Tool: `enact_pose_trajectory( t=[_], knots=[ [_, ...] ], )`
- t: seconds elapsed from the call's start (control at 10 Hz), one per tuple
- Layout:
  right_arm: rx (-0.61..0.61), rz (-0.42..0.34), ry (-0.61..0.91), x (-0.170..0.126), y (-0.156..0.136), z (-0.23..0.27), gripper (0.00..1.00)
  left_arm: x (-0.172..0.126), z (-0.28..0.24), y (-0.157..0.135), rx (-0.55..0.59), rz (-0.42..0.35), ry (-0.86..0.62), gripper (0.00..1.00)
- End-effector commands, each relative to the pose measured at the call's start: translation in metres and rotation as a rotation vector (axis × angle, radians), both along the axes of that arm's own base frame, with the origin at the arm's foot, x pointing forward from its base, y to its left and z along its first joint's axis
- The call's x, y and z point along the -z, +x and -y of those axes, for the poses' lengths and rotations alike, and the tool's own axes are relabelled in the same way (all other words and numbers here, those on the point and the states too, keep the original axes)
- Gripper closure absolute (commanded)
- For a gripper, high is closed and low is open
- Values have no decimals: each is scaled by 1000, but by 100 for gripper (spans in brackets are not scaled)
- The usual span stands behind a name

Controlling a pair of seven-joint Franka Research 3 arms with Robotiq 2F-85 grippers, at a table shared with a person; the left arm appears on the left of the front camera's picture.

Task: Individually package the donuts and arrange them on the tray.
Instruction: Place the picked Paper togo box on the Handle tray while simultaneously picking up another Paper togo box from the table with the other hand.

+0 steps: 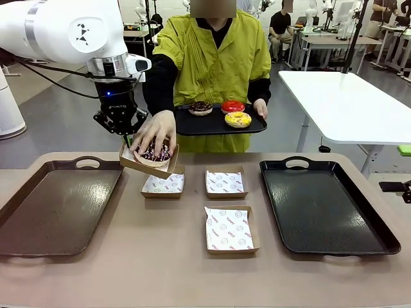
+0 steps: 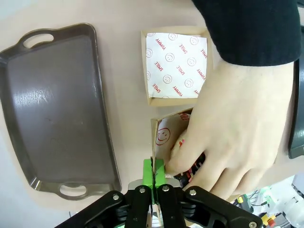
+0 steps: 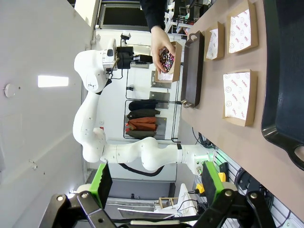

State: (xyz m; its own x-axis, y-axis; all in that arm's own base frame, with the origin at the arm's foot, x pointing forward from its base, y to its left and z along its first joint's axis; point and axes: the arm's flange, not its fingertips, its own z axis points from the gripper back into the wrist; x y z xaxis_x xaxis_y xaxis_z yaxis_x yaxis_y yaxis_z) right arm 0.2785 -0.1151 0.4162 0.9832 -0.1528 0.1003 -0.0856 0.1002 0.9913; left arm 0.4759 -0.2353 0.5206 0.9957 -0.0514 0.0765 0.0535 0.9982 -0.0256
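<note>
My left gripper point(image 1: 127, 136) is shut on the edge of a paper-lined cardboard box point(image 1: 149, 162), holding it above the table. A person's hand point(image 1: 154, 131) rests a chocolate donut with coloured sprinkles point(image 1: 155, 153) in that box. In the left wrist view the green pads pinch the box wall point(image 2: 164, 137), and the hand point(image 2: 237, 123) hides most of the donut point(image 2: 194, 166). The person's other hand holds a small black tray point(image 1: 192, 125) carrying a dark chocolate donut point(image 1: 200, 107), a red one point(image 1: 232, 106) and a yellow one point(image 1: 238, 119). My right gripper point(image 3: 156, 190) stands open off the table's right side, holding nothing.
Three empty lined boxes lie mid-table point(image 1: 162, 185), point(image 1: 226, 182), point(image 1: 230, 230). A brown tray point(image 1: 51, 205) sits at the left and a black tray point(image 1: 324, 205) at the right. The person stands at the far edge.
</note>
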Motion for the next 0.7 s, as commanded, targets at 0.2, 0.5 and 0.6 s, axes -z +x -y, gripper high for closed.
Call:
enact_pose_trajectory(
  t=[0.2,0.5,0.6],
  knots=[
    [-1,5,15,0,0,1,0,-1,-2,-5,-12,8,3,100],
    [-1,5,15,0,0,1,0,-1,-2,-5,-12,8,3,100],
    [-1,5,15,0,0,1,0,-1,-2,-5,-12,8,3,100]
  ],
)
